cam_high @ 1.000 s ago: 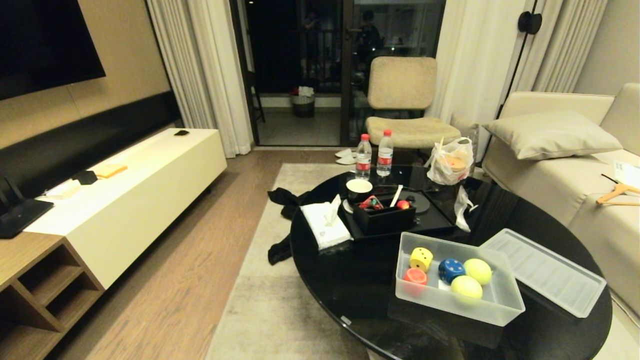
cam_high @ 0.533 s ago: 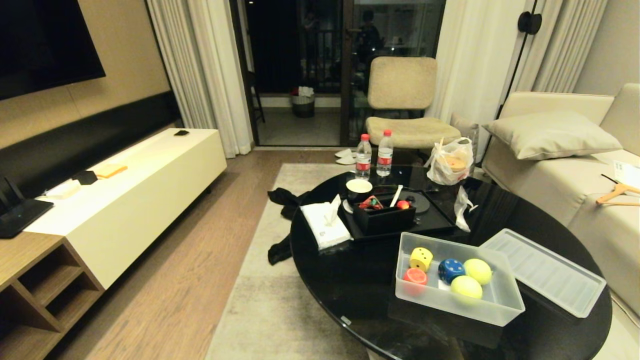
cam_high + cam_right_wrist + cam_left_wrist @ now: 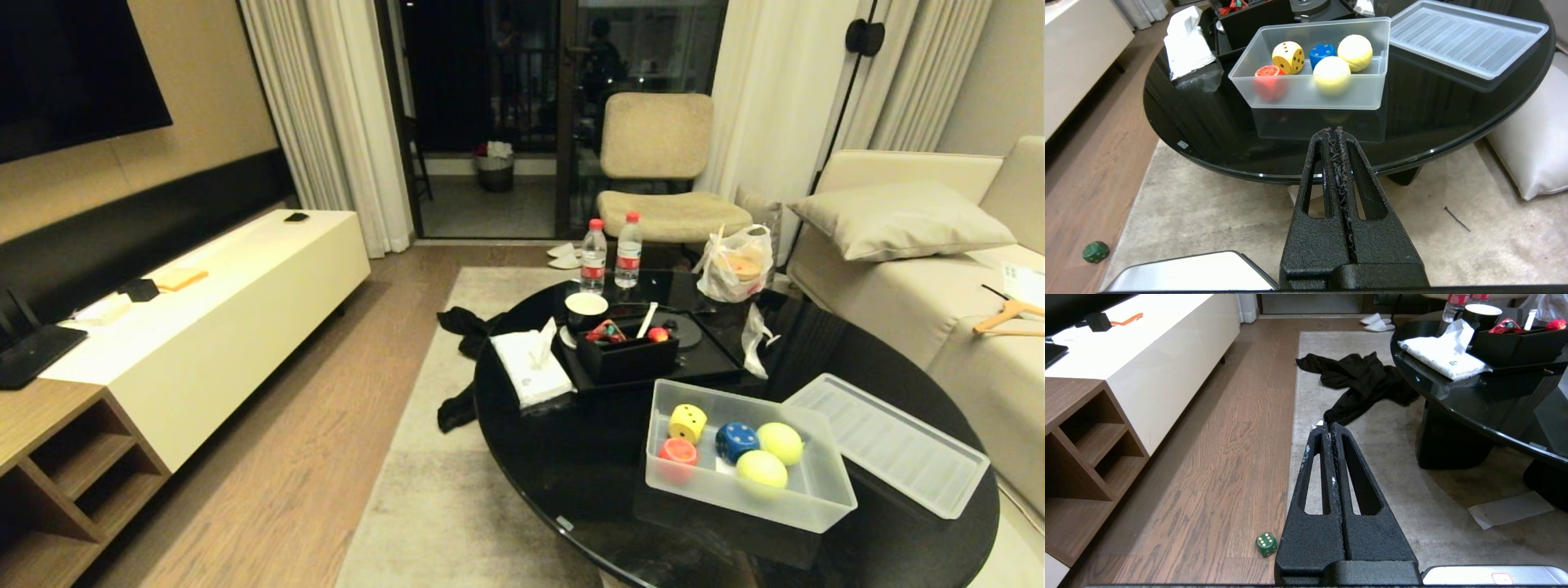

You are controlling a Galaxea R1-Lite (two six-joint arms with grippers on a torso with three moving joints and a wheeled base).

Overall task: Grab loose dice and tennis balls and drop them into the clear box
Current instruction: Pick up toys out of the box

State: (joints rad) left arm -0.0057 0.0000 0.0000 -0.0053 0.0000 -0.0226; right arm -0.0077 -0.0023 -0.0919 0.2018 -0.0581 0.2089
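Both grippers, left (image 3: 1331, 424) and right (image 3: 1336, 130), pressed together, empty. Small green pipped die (image 3: 1266, 544) on floor, well apart from translucent plastic tub (image 3: 1306, 92); risk: overlooked, or rolling on approach.

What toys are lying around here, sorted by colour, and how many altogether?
Yellow die: 1
Red die: 1
Blue die: 1
Green die, on the floor: 1
Yellow-green tennis balls: 2
Total: 6, five of them in the clear box.

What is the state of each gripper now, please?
Left gripper: fingers closed, holding nothing, well above the floor.
Right gripper: fingers closed, holding nothing, in front of the clear box.
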